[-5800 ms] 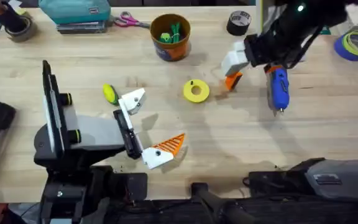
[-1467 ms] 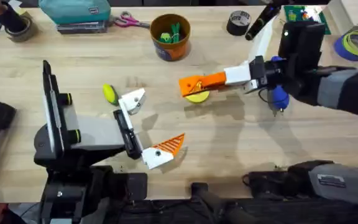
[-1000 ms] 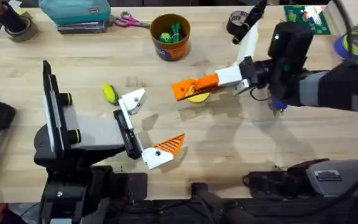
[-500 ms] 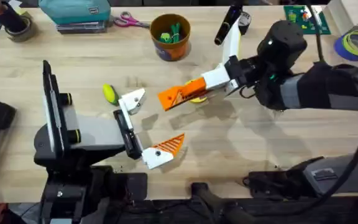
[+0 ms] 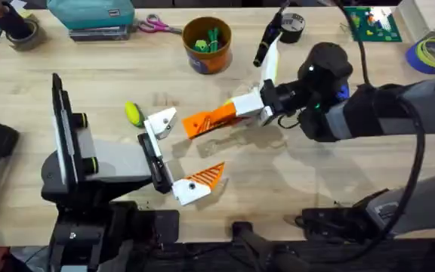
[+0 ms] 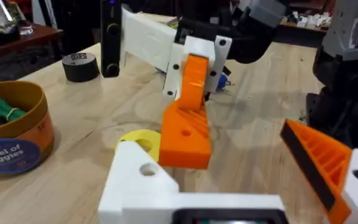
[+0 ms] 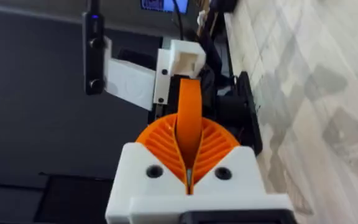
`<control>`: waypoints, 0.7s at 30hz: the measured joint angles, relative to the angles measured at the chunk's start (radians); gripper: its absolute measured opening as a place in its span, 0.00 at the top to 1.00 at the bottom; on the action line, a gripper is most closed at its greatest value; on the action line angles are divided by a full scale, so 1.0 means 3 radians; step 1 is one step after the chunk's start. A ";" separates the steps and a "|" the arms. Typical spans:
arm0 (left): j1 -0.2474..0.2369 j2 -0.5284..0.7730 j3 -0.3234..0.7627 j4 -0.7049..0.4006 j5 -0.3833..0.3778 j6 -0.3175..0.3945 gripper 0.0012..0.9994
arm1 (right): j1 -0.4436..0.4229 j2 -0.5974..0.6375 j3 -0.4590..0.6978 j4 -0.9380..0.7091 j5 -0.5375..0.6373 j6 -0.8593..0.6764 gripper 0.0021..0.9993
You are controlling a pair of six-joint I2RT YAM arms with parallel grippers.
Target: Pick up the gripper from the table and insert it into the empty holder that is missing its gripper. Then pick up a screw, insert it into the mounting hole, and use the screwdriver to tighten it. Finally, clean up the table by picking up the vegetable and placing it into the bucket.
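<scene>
Carried leftward since a moment ago, the gripper (image 5: 201, 122) now hangs above the table just beside the empty holder (image 5: 161, 121), pinched in the right gripper (image 5: 236, 110). The left gripper (image 5: 178, 155) is held above the table with jaws apart, the vegetable (image 5: 133, 114) nearby and the bucket (image 5: 207, 44) well behind.

The gripper (image 5: 208, 121) is showing solid orange, and the right gripper's (image 5: 225, 115) white fingers are carrying orange ribbed pads (image 7: 213, 142). The holder (image 5: 161, 122) is showing plain white, while the left gripper's (image 5: 183, 155) other finger is wearing an orange ribbed pad (image 5: 208, 176). The vegetable (image 5: 133, 114) is glowing yellow-green. The bucket (image 5: 207, 45) is showing orange-brown with a blue label (image 6: 8, 155) and green items inside. A yellow disc (image 6: 143, 140) is lying on light wood.
</scene>
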 joint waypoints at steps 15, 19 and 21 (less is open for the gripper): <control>0.0000 0.0000 0.0000 0.0001 0.0000 0.0000 0.01 | 0.0002 0.0000 -0.0192 0.0284 0.0213 0.0148 0.99; 0.0000 0.0000 0.0000 0.0000 0.0000 0.0000 0.01 | 0.0048 0.0000 -0.0196 0.0352 0.0260 0.0156 0.99; 0.0000 0.0000 0.0000 0.0000 0.0000 0.0000 0.01 | 0.0093 0.0000 -0.0196 0.0424 0.0280 0.0156 0.99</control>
